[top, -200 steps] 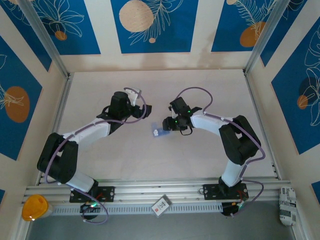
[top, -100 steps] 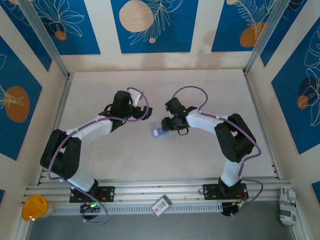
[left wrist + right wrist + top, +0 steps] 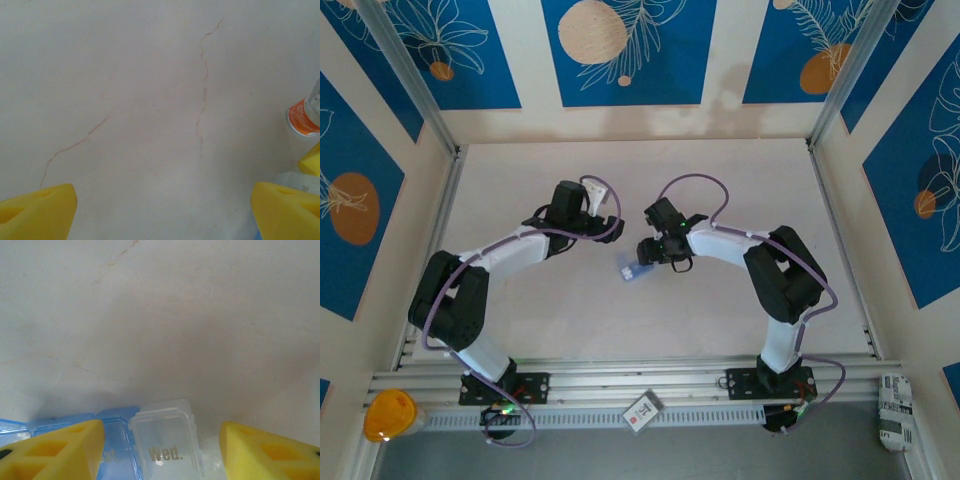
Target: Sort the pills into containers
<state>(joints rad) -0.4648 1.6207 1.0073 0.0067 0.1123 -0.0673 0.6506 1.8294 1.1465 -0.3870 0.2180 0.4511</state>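
The left fingers had sunk closer to the counter since a second before. Right fingers [image 3: 646, 251] stood partly open, gripping nothing, straddling the pill box [image 3: 167, 440], its clear "Wed." lid between them with a gap on each side. Left fingers [image 3: 608, 223] were spread wide over bare counter [image 3: 150, 100], holding nothing. The pill box lay mid-counter, just near-side of the right fingers.

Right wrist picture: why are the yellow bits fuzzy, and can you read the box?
Right wrist view: the yellow fingers sit close to the lens, so their edges look soft; the pill box lid reads "Wed." clearly. Left wrist view: the cracks in the table look sharp.
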